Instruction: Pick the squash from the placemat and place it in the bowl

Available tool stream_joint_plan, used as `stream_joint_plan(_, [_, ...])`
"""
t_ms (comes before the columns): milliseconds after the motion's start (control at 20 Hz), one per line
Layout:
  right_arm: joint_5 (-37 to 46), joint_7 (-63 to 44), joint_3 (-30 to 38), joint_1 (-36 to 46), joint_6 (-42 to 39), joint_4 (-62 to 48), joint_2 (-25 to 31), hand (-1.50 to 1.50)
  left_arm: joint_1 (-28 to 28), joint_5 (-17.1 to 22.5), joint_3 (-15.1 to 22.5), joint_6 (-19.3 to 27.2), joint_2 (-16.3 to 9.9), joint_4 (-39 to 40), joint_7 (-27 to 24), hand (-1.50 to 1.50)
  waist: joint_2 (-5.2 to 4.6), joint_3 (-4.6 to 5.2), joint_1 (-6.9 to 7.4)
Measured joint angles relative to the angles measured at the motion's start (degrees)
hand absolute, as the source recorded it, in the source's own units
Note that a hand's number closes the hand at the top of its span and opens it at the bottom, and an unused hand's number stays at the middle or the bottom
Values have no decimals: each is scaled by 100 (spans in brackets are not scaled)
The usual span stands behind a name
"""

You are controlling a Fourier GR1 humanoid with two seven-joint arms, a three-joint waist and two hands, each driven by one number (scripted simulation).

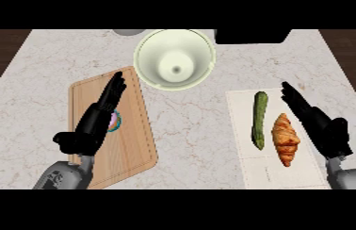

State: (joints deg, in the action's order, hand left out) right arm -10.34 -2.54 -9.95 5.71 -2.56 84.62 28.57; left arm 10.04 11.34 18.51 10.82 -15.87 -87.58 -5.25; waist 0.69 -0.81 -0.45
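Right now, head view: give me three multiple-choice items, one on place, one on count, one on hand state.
1. Where does the squash lie?
A. in the bowl
B. on the placemat, left of the croissant
C. on the cutting board

2. How many food items lie on the placemat?
A. two
B. three
C. four

3. What state is the right robot hand in?
A. curled round the squash
B. pressing on the croissant
C. open, holding nothing

Key:
1 B: it lies beside the croissant; the bowl holds no food.
2 A: only squash and croissant lie there.
3 C: its fingers are straight, clear of the food.
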Motion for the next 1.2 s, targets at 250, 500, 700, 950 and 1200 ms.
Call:
stream_joint_plan(250, [67,-91,499,24,1194,-89,-638,150,48,184,-420,-207,-454,96,486,0,-48,55,29])
stream_joint_plan(500, [1314,26,570,-93,2619,-295,-565,-150,1,375,-622,-361,-745,231,935,0,-81,104,60])
stream_joint_plan(700, [2069,589,253,-233,3854,-279,-1384,-150,101,677,-868,-638,-1010,191,1385,0,-69,86,63])
stream_joint_plan(950, [3477,-178,-302,-45,4668,36,-1709,-150,105,808,-1054,-846,-1108,213,1595,0,-60,90,50])
stream_joint_plan(1200, [4877,-2064,-447,108,4195,390,-1456,-150,91,825,-1147,-932,-1151,297,1598,0,-35,113,3])
